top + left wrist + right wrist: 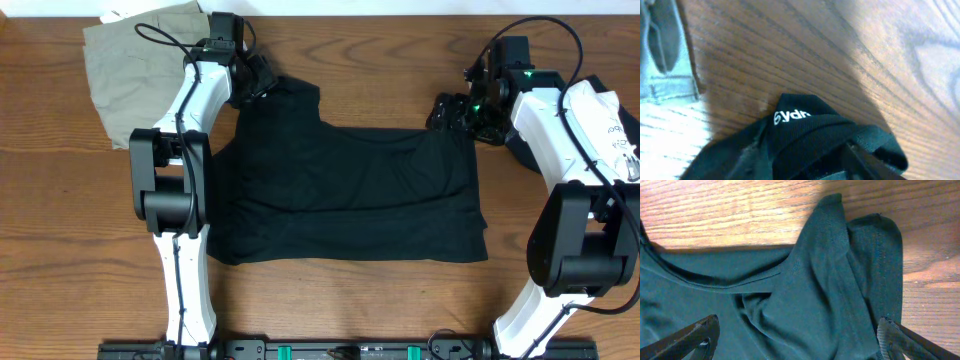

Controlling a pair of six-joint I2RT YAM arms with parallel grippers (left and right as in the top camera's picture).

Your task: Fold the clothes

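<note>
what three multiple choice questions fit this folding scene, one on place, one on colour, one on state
1. Where is the khaki garment?
A. at the far-left corner of the table
B. mid-table
C. at the near-right corner

2. What colour is the spread garment?
A. white
B. black
C. red

3. How does the right gripper stand?
A. shut on the khaki garment
B. open, astride the spread garment
C. open over bare wood

Answers: A, the overhead view shows it at the far-left corner; B, the overhead view shows it black; B, the right wrist view shows both fingers wide apart with fabric between.
</note>
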